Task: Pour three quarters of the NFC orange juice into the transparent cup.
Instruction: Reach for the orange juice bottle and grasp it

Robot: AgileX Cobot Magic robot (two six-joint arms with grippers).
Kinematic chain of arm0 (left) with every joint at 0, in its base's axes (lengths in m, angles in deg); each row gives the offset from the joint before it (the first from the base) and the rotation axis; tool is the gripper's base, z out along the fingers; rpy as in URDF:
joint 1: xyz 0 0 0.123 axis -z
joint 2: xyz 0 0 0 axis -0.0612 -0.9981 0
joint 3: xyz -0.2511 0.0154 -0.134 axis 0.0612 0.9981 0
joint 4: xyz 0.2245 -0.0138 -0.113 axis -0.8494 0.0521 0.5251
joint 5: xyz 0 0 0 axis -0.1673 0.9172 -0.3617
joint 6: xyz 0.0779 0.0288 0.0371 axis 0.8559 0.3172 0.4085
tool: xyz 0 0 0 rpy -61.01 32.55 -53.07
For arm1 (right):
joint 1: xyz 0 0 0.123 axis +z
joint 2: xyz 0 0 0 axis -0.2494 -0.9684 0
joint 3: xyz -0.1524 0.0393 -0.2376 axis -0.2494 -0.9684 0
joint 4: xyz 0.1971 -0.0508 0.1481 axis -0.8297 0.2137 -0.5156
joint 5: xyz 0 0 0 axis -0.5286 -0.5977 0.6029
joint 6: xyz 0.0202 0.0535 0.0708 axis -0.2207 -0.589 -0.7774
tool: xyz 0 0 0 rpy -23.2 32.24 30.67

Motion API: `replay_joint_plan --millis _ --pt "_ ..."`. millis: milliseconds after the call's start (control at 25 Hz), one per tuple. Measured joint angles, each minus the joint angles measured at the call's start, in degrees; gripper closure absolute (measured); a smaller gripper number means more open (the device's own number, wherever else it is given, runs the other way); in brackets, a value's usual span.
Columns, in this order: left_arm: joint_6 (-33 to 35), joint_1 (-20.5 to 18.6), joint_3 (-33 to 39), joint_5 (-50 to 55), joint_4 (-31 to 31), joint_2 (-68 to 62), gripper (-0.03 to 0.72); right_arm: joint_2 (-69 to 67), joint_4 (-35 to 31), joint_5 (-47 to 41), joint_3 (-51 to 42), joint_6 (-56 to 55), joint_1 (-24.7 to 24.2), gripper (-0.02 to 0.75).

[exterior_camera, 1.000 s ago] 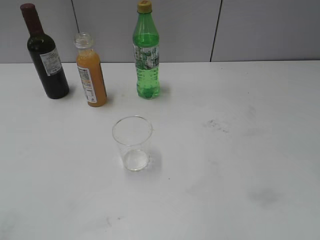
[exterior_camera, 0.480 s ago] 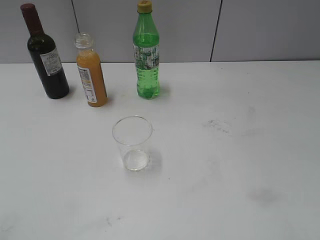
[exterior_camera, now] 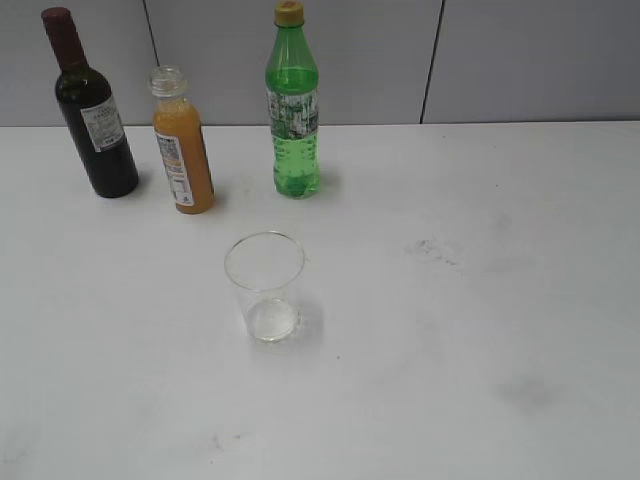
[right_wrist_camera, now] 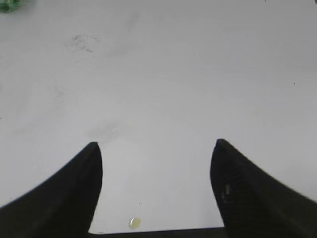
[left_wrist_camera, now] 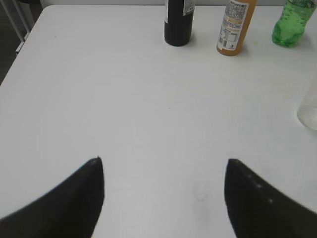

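The NFC orange juice bottle stands capless at the back left of the white table, between two other bottles; its lower part shows in the left wrist view. The transparent cup stands empty in front of it, near the table's middle; its edge shows at the right of the left wrist view. My left gripper is open and empty over bare table, well short of the bottles. My right gripper is open and empty over bare table. Neither gripper shows in the exterior view.
A dark wine bottle stands left of the juice and a taller green bottle right of it. A grey wall runs behind them. A small yellowish drop lies on the table under the right gripper. Faint smudges mark the right side.
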Motion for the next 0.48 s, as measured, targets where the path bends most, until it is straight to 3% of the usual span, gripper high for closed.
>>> replay_joint_plan --millis 480 --pt "0.00 0.00 0.00 0.00 0.00 0.00 0.104 12.51 0.23 -1.30 -2.87 0.53 0.00 0.217"
